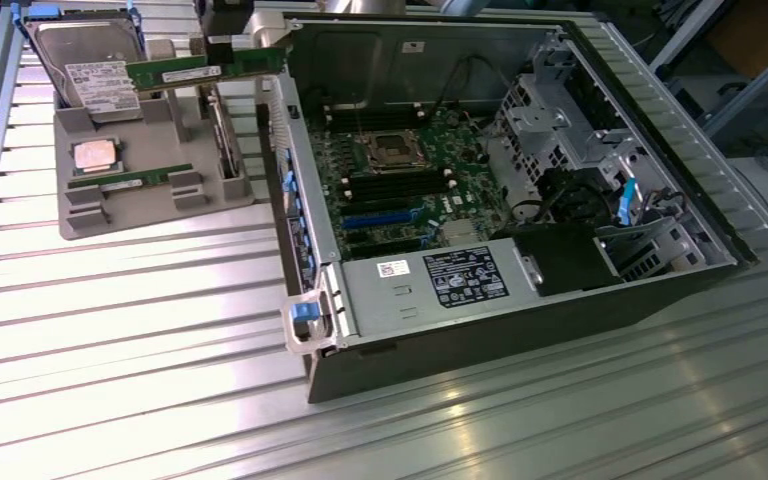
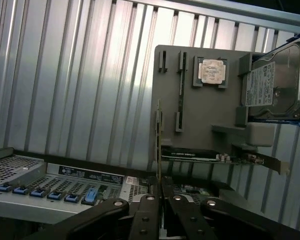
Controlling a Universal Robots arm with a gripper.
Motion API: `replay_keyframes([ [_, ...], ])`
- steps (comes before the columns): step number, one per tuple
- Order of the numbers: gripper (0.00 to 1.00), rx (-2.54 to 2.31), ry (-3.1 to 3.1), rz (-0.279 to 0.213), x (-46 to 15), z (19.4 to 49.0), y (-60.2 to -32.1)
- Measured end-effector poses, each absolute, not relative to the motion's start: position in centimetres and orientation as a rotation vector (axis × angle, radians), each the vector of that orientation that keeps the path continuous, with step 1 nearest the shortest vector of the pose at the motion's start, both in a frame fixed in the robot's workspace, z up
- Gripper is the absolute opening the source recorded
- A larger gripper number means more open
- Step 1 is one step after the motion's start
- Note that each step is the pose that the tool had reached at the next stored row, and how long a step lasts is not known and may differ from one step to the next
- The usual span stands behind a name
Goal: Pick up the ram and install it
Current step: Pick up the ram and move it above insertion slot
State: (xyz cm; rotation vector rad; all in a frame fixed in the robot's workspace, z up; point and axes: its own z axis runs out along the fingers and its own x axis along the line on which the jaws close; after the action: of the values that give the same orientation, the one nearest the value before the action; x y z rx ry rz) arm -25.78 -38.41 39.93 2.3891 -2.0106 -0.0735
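exterior view
jaws: closed on the ram [image 1: 211, 68], which i carry in the air
ram position: above the far edge of the grey parts tray [image 1: 157, 215], just beside the open computer case [image 1: 518, 350], level and lengthwise
other stick: a second ram stick [image 1: 128, 182] lies in the tray near the processor chip [image 1: 95, 156]
setting: tray and case stand on the ribbed metal desk [image 1: 117, 330]; the motherboard [image 1: 398, 180] lies bare inside the case

wrist view
jaws: shut tight across the flat faces of the ram [image 2: 158, 145], seen edge-on as a thin line rising from between them
below: the tray with the hard drive [image 2: 275, 85] and the expansion card [image 2: 210, 155]

handling
weight: light, i judge
stiffness: stiff but thin; it would crack before it bends far
surface: smooth, so it could pivot in a loose pinch
where to hold: on the flat faces by the upper edge, clear of the contact edge
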Motion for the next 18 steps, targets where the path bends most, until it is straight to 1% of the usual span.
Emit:
replay_keyframes([
  [18, 0.13, 2.389, -2.011, -0.073, -21.6, 39.9, -38.4],
])
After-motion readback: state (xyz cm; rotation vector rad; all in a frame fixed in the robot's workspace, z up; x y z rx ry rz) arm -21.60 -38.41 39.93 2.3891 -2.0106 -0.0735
